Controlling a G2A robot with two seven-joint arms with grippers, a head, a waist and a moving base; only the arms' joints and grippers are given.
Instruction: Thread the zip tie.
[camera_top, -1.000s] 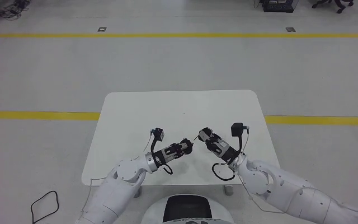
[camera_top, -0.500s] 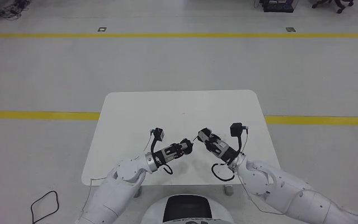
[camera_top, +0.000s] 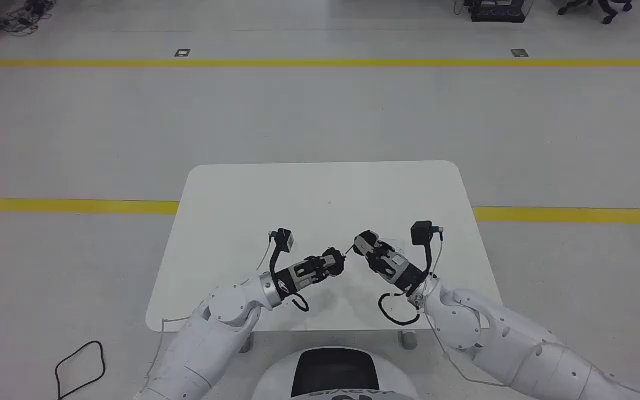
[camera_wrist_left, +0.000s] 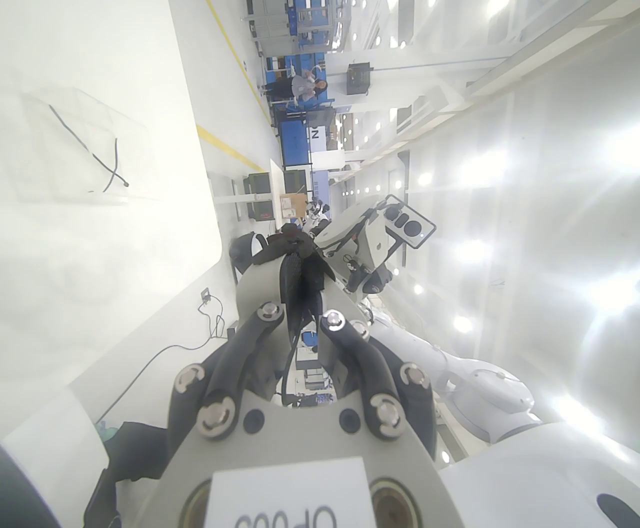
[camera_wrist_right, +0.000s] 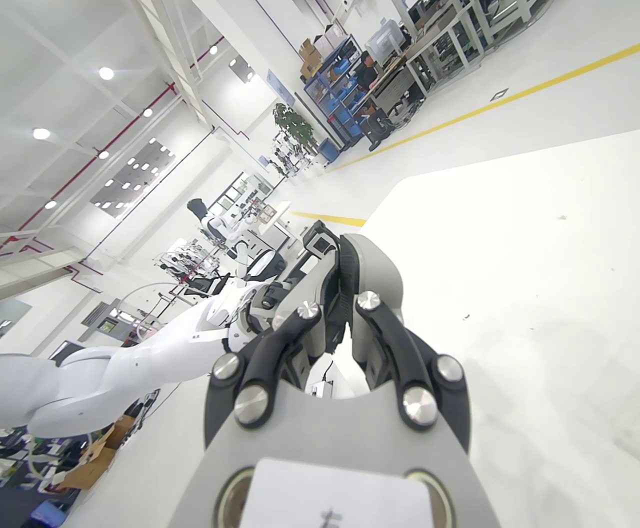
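Note:
Above the middle front of the white table (camera_top: 300, 190) my two grippers meet tip to tip. My left gripper (camera_top: 337, 261) (camera_wrist_left: 299, 260) is shut on the zip tie (camera_wrist_left: 291, 345), a thin black strap that runs back between its fingers. My right gripper (camera_top: 359, 243) (camera_wrist_right: 341, 260) is shut too, its pads pressed flat together. In the top view a short dark piece of the zip tie (camera_top: 348, 250) spans the small gap between the two tips. What sits inside the right pads is hidden.
A clear plastic bag (camera_wrist_left: 75, 150) with a few loose black ties (camera_wrist_left: 102, 165) lies flat on the table below the grippers. The table's edges and corners (camera_wrist_right: 395, 190) are well away from the gripper tips.
My right gripper has held almost still, and the gap between the tips looks the same. The left arm has barely moved.

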